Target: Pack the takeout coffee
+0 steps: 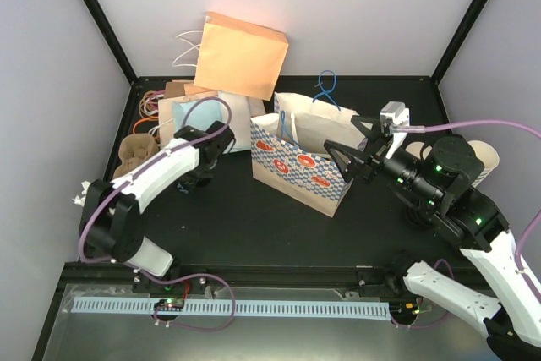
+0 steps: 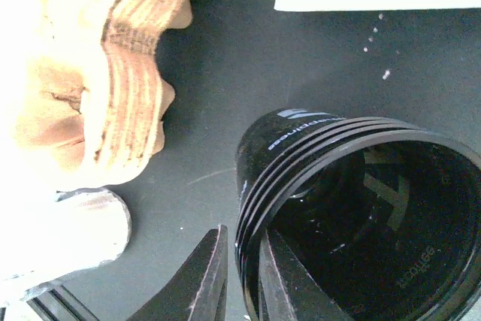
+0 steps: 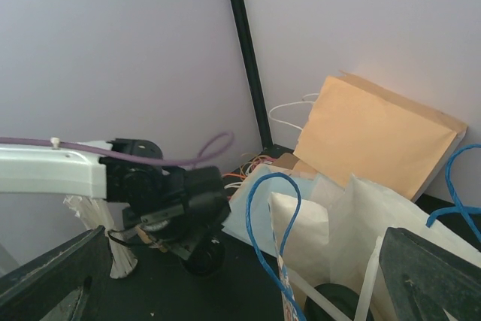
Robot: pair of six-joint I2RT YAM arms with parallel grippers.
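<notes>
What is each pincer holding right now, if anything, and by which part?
The left pincer pinches a black cup by its rim wall, one finger inside and one outside. The right pincer stands open and holds nothing.

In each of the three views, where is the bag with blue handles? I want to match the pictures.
Top external: the bag stands at the centre of the table.
Left wrist: not in it.
Right wrist: the bag is at the bottom right, close to the camera.
Shared landmark: the left tool, seen in all three, pinching the wall of a black cup.
</notes>
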